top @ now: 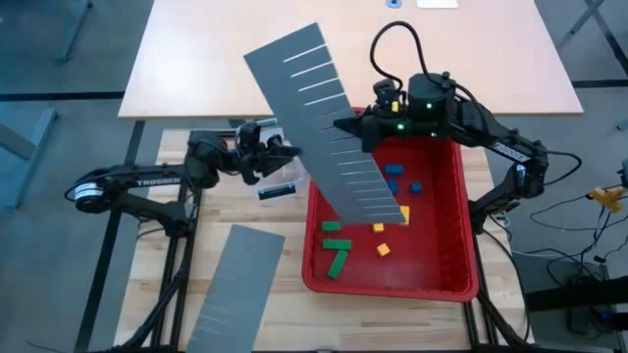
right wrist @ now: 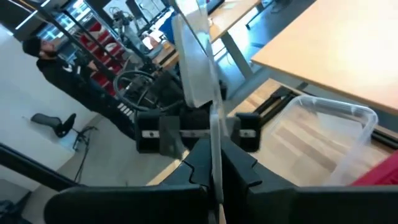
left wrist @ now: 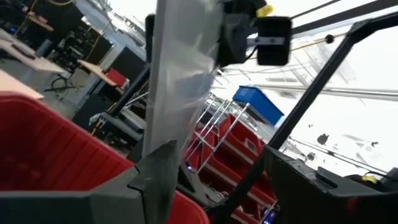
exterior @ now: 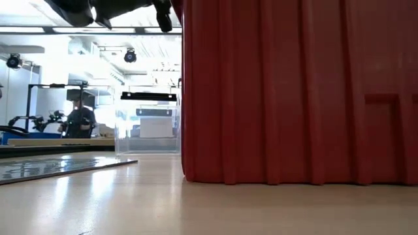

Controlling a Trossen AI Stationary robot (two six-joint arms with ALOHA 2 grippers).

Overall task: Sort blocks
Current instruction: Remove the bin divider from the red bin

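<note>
High view: blocks (top: 378, 235), green, yellow and blue, lie loose on the floor of the red bin (top: 453, 265), below and apart from both grippers. Right gripper (top: 343, 126) is clenched on one edge of a grey slotted divider panel (top: 329, 123) held above the bin; left gripper (top: 292, 152) is part open beside its opposite edge.
</note>
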